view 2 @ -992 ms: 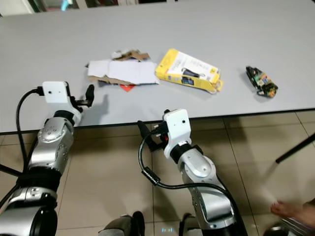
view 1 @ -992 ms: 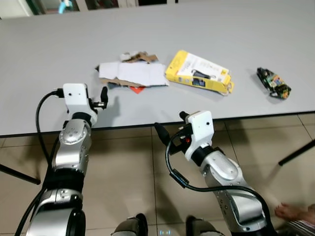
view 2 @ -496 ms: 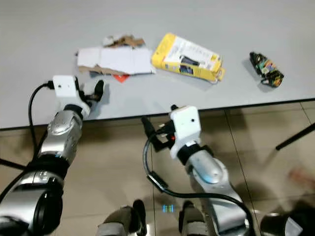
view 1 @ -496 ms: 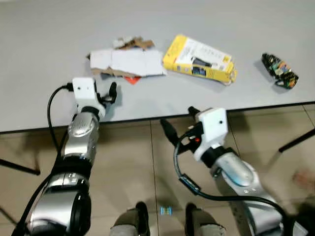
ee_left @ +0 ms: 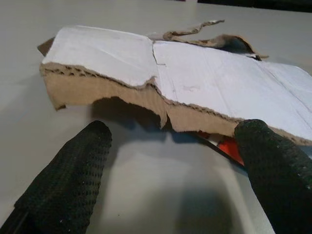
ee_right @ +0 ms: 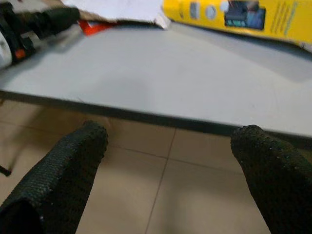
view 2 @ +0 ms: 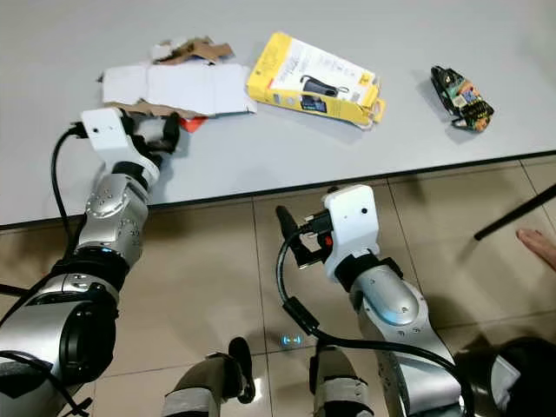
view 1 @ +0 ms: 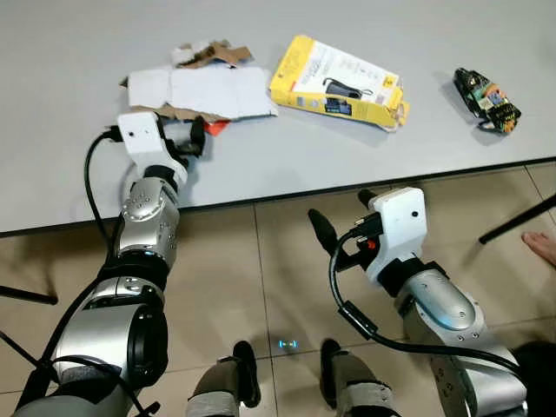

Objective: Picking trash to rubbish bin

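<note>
Torn white-faced cardboard (view 1: 200, 87) lies flat on the grey table (view 1: 78, 43), with a small red scrap (view 1: 215, 127) poking out under its near edge. A yellow product box (view 1: 339, 80) lies to its right, and a dark crumpled wrapper (view 1: 486, 100) sits at the far right. My left gripper (view 1: 187, 139) is low over the table just in front of the cardboard (ee_left: 161, 73), open, with nothing between its fingers (ee_left: 73, 170). My right gripper (view 1: 343, 217) is open in front of the table edge, over the floor, facing the yellow box (ee_right: 239, 14).
The table's front edge (view 1: 347, 187) runs across between my two grippers. Tiled floor (view 1: 252, 278) lies below. A black furniture leg (view 1: 521, 217) and a person's bare foot (view 1: 540, 248) are at the right. My own feet (view 1: 287, 382) stand at the bottom.
My left gripper has reached forward over the table up to the cardboard's near edge. The camera has shifted. The right arm stays in front of the table edge.
</note>
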